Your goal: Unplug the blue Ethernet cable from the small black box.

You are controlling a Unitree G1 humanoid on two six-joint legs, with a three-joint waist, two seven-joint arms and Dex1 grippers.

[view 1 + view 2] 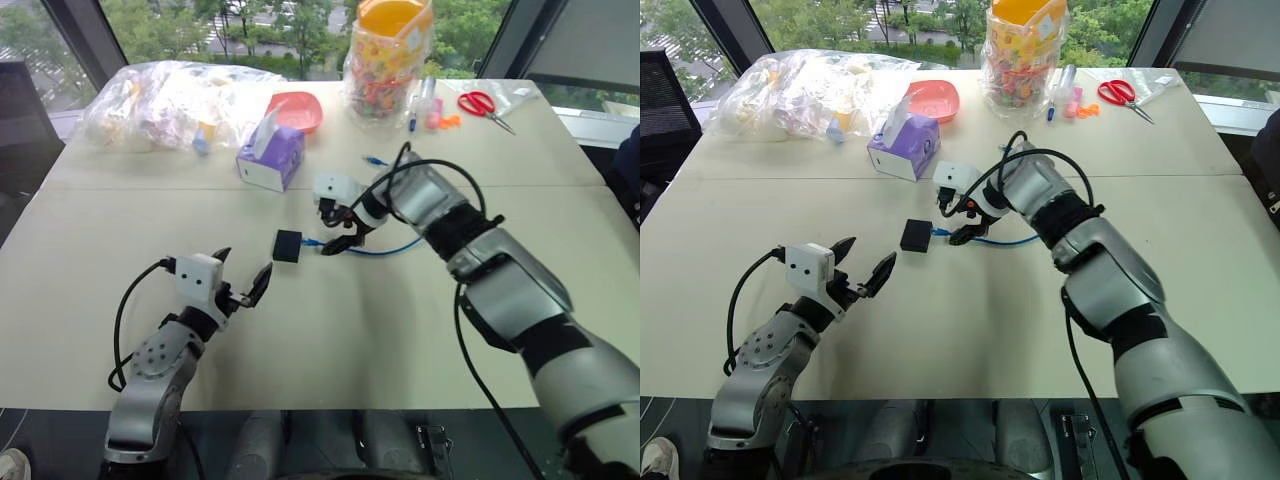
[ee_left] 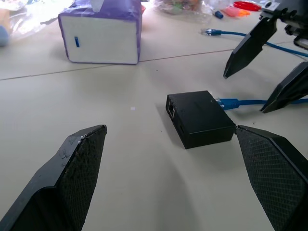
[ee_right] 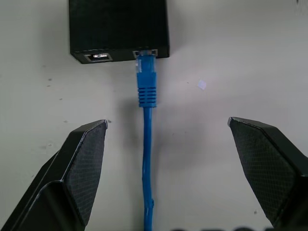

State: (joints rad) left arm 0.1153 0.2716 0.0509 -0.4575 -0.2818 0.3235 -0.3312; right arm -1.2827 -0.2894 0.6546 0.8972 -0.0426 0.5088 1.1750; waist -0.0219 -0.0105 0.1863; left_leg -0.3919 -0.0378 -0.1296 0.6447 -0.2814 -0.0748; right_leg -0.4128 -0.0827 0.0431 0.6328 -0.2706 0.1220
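Small black box (image 1: 287,245) sits flat mid-surface (image 1: 330,340), in front of the purple tissue box (image 1: 271,156). Blue Ethernet cable (image 3: 146,159) is still plugged in: its plug (image 3: 145,67) is seated in the port on the box face toward the right claw, next to a second, empty port. The cord runs from the box toward the right arm, loops back across the surface, and its free end lies farther back near the far seam.

Right arm: reaches in from the right, forearm angled across toward the centre, wrist bent so the right claw (image 1: 338,228) tips down at the cable just beside the box. Fingers (image 3: 79,168) spread wide, one on each side of the cord, straddling the boot behind the plug. Nothing gripped; cannot tell whether the tips touch the surface.

Left arm: low on the near-left side, elbow bent, forearm pointing forward toward the box. Left claw (image 1: 243,273) roughly level, fingers (image 2: 72,183) wide apart and empty, box framed between them but a bit ahead, no contact.

Far edge of the surface: clear bag of mixed items (image 1: 170,100), red bowl (image 1: 300,108), bag of colourful pieces (image 1: 385,60), red-handled scissors (image 1: 484,105).
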